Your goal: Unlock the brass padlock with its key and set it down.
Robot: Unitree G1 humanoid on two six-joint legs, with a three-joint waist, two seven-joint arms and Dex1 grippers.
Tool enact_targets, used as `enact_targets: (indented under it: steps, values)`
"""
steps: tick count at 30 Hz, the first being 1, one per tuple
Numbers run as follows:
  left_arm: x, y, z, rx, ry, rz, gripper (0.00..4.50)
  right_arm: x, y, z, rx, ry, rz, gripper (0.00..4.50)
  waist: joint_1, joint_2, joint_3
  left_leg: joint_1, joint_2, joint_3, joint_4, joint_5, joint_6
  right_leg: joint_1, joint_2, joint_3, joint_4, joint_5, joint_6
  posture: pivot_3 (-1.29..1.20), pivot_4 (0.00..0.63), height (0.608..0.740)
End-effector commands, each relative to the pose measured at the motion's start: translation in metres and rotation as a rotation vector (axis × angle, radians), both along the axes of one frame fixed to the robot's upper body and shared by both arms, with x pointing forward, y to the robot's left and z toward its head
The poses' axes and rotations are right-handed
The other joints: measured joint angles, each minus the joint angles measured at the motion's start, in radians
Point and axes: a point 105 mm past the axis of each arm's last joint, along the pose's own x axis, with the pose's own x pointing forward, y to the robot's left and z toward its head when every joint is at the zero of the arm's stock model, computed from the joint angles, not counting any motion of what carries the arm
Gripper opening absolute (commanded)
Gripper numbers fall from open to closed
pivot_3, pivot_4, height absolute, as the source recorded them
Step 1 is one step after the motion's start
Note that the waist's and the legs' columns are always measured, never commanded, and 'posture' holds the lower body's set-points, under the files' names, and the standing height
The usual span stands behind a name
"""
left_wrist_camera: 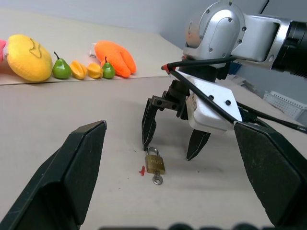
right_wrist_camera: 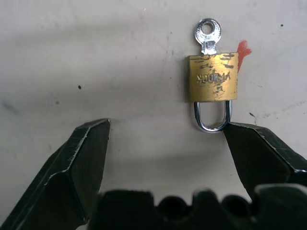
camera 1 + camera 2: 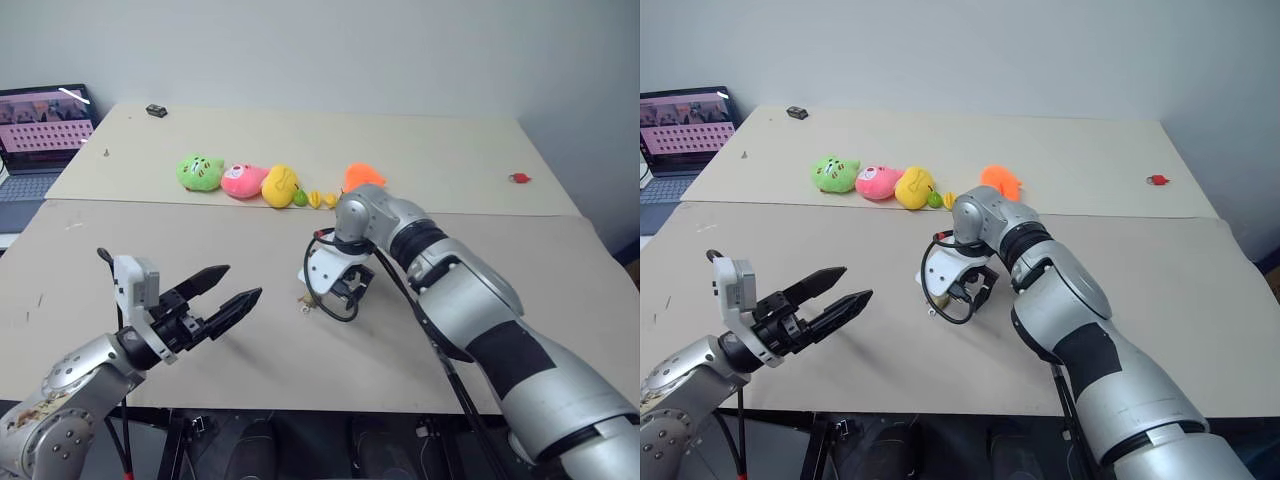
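Note:
The brass padlock (image 2: 212,78) lies flat on the beige table (image 3: 250,360), its silver shackle seated in the body. The key (image 2: 208,34) sticks out of the lock's base. My right gripper (image 2: 165,127) points down just above the table, open, with one fingertip (image 2: 240,136) beside the shackle and nothing between the fingers. The padlock (image 1: 155,163) and key (image 1: 157,179) also lie below the right gripper (image 1: 169,149) in the left wrist view. My left gripper (image 3: 240,282) hovers open to the left, aimed at the lock and holding nothing.
A row of plush toys (image 3: 240,180) and small toy fruits (image 3: 315,198) lies behind the lock. A laptop (image 3: 40,135) stands at the far left, a small red item (image 3: 518,178) at the far right, a black item (image 3: 156,110) at the back. A red scrap (image 2: 243,48) touches the lock.

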Motion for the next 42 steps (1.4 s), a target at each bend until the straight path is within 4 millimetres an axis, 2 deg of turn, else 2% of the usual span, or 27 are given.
enact_targets:
  steps: [1, 5, 11, 20, 27, 33, 42]
  values:
    - [0.0, 0.0, 0.008, -0.019, -0.039, 0.001, 4.5, -0.008, 0.021, 0.004, 0.057, 0.03, 0.017, 4.42, -0.006, 0.0, 0.0, 0.0, 0.0, 0.0, 0.0, 0.0, 0.0, 0.0, 0.0, 0.0, 0.0, 0.0, 0.0, 0.0, 0.15, 0.717]
    - [0.0, -0.001, 0.007, -0.026, -0.036, -0.003, 4.5, -0.013, 0.04, 0.014, 0.12, 0.045, 0.031, 4.42, -0.025, 0.0, 0.0, 0.0, 0.001, 0.0, -0.001, 0.0, 0.0, -0.002, 0.001, 0.0, 0.001, 0.0, -0.001, 0.0, 0.15, 0.717]
    - [0.002, -0.003, 0.007, -0.031, -0.038, -0.008, 4.5, -0.014, 0.054, 0.024, 0.178, 0.03, 0.038, 4.42, -0.024, 0.0, 0.001, -0.001, 0.001, -0.001, -0.001, 0.0, 0.0, -0.002, 0.001, 0.0, 0.001, 0.0, -0.001, 0.0, 0.15, 0.717]
    - [0.001, -0.003, 0.007, -0.034, -0.037, -0.011, 4.5, 0.0, 0.035, 0.019, 0.114, -0.077, 0.041, 4.42, -0.023, 0.0, 0.001, -0.002, 0.001, -0.001, -0.001, 0.0, 0.0, -0.002, 0.001, 0.0, 0.001, 0.0, -0.001, 0.0, 0.15, 0.717]
    - [0.002, -0.003, 0.01, -0.036, -0.045, -0.014, 4.5, -0.004, 0.025, 0.006, 0.067, -0.036, 0.052, 4.42, -0.025, 0.0, 0.001, -0.001, 0.001, -0.001, -0.001, 0.0, 0.0, -0.003, 0.001, 0.0, 0.001, 0.0, -0.001, 0.0, 0.15, 0.717]
    - [0.003, -0.002, 0.011, -0.043, -0.045, -0.011, 4.5, -0.012, 0.028, -0.001, 0.066, 0.025, 0.061, 4.42, -0.024, 0.0, 0.001, -0.001, 0.001, -0.001, -0.001, 0.0, 0.0, -0.002, 0.001, 0.0, 0.001, 0.0, -0.001, 0.0, 0.15, 0.717]
    - [0.003, -0.003, 0.011, -0.049, -0.043, -0.007, 4.5, -0.009, 0.025, -0.005, 0.069, 0.003, 0.053, 4.42, -0.024, 0.0, 0.001, -0.001, 0.001, -0.001, -0.001, 0.0, 0.0, -0.002, 0.001, 0.0, 0.001, 0.0, -0.001, 0.0, 0.15, 0.717]
